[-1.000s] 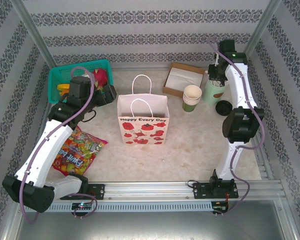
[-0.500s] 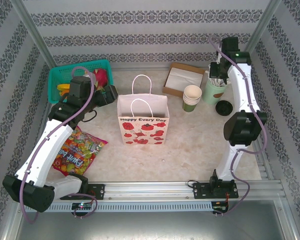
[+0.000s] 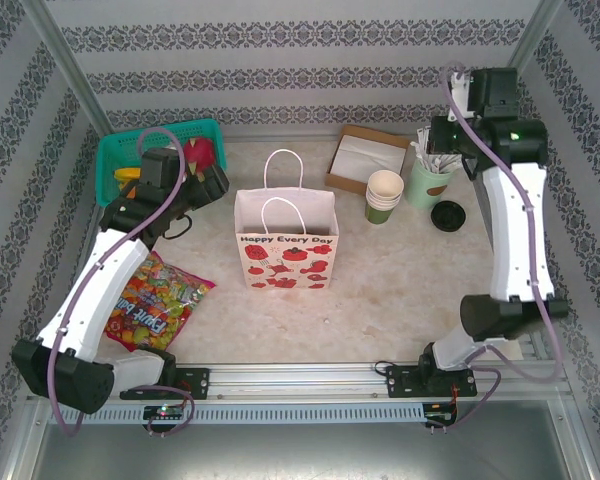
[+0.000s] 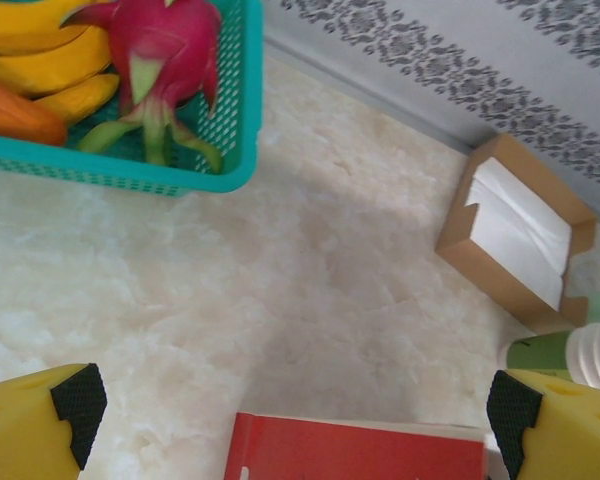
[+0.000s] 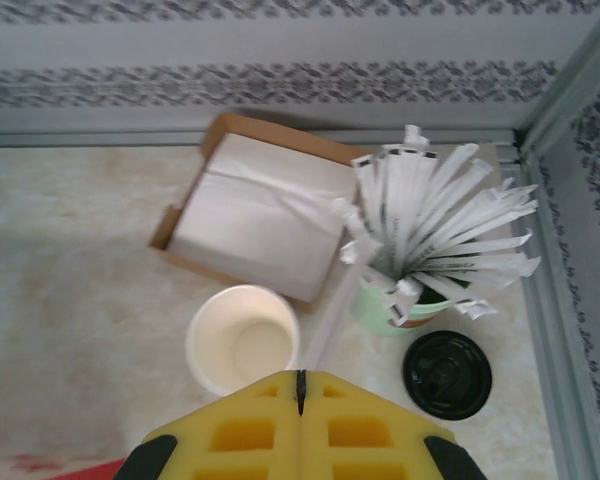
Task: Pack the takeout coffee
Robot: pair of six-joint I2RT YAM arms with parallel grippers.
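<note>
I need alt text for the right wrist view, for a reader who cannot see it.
The shut right gripper pinches a white stick. On the table below are an open paper cup, a black lid, a pale green cup of sticks and a cardboard box of napkins.

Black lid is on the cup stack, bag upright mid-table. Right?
No: the black lid lies on the table beside the stick-filled cup; the cup stack is open, per the right wrist view. The bag does stand upright mid-table.
</note>
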